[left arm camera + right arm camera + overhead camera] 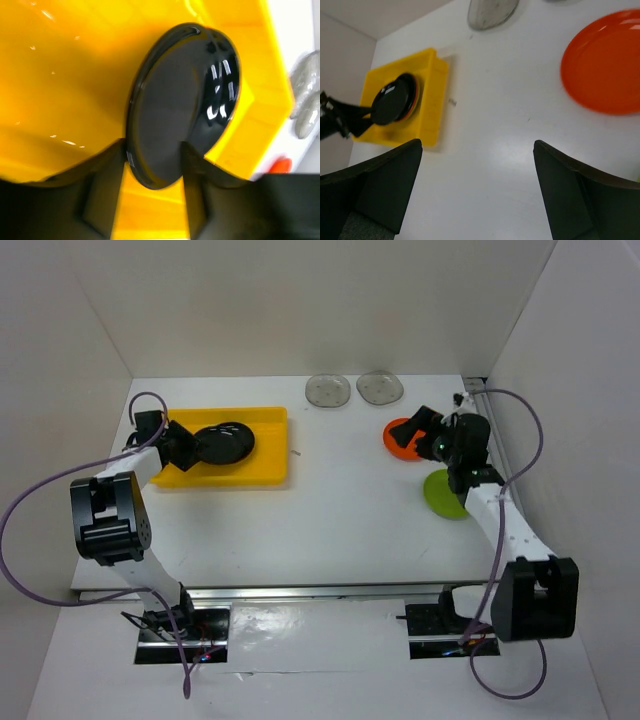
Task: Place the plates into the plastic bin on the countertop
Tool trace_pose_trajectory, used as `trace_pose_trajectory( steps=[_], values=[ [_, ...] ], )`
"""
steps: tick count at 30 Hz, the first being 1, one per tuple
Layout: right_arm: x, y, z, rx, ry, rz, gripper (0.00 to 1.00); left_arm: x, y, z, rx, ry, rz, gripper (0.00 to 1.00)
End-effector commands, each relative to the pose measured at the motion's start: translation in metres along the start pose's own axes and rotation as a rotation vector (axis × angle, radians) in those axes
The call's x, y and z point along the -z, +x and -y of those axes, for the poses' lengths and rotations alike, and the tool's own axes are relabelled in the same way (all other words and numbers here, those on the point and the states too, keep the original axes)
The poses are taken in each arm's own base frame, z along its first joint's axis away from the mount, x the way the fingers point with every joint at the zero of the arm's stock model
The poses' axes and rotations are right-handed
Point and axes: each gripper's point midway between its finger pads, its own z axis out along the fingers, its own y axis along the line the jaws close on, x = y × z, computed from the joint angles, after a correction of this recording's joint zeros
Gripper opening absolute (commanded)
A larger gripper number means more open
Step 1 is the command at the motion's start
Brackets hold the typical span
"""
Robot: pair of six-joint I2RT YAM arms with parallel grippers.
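Black plate (225,443) tilted over yellow bin (262,478); rim between left fingers (100,200), clamped or loosed: cannot tell. Right fingers (380,185) spread wide, empty, well right of bin, near orange plate (605,65). Plates likely light, stiff, slick; pinch at rim.

The plastic bin (270,416) is plain bright yellow throughout. Inside it is a glossy black plate (224,443) flecked with white glints, and an orange rim (415,100) shows under that plate's edge. Just beyond the bin's far right corner are a clear, grey-tinged plate (328,390) and a second clear plate (380,387). Well right of the bin, an orange plate (398,440) and a lime green plate (443,497). The countertop (340,510) around the bin is plain white. The cable (146,394) at the bin's left end is purple.
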Motion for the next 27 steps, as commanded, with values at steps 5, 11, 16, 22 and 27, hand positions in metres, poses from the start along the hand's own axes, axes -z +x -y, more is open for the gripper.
trace_pose_trajectory(
  steps=[5,11,16,22,27],
  values=[
    [-0.041,-0.051,0.108,-0.078,0.214,0.058,0.99,0.004,-0.01,0.027,-0.007,0.088,-0.011,0.81],
    [-0.069,-0.053,0.159,-0.141,0.245,0.061,0.99,-0.005,0.008,0.026,-0.019,0.064,-0.105,0.86],
    [-0.09,-0.065,0.174,-0.113,0.257,0.071,0.99,-0.004,0.007,0.031,-0.029,0.082,-0.118,0.94],
    [-0.104,-0.059,0.206,-0.103,0.358,0.043,0.99,0.028,0.003,0.047,-0.067,0.102,-0.075,1.0],
    [-0.11,-0.04,0.229,-0.128,0.433,-0.019,0.99,0.056,-0.005,0.058,-0.141,0.02,0.009,1.0]
  ],
)
